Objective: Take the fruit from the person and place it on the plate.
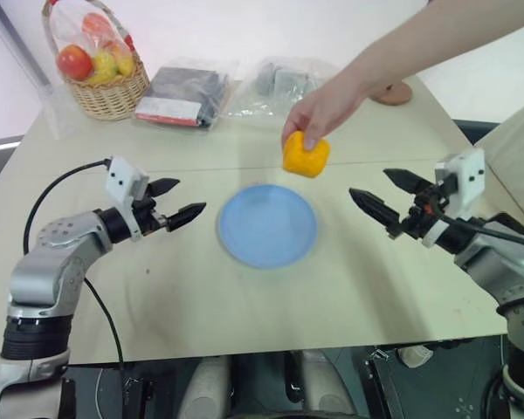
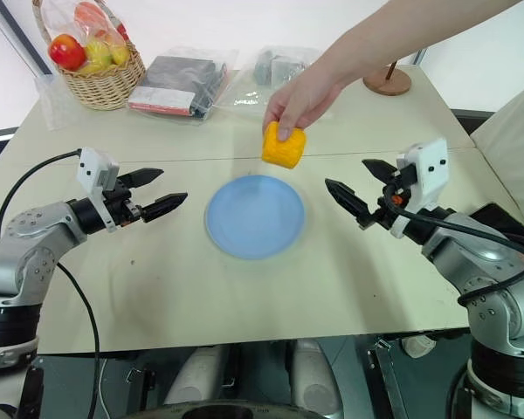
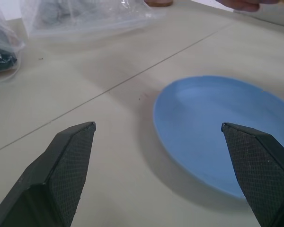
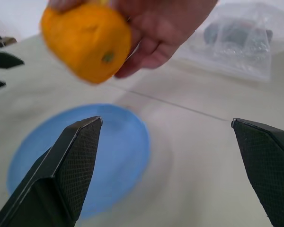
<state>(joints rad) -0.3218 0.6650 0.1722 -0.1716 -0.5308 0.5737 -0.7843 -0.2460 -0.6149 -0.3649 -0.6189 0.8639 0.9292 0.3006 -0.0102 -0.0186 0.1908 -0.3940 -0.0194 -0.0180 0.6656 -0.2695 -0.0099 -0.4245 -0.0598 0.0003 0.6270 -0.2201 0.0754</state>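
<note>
Two grippers hover over the bench, left gripper [image 1: 175, 200] and right gripper [image 1: 382, 194], both with fingers spread wide and empty, facing each other across the plate [image 1: 268, 225] at mid-bench. Just beyond the plate's far rim, the person's hand [image 1: 319, 113] grips the fruit [image 1: 306, 154] in mid-air. At the far left corner, a basket [image 1: 109, 92].
</note>
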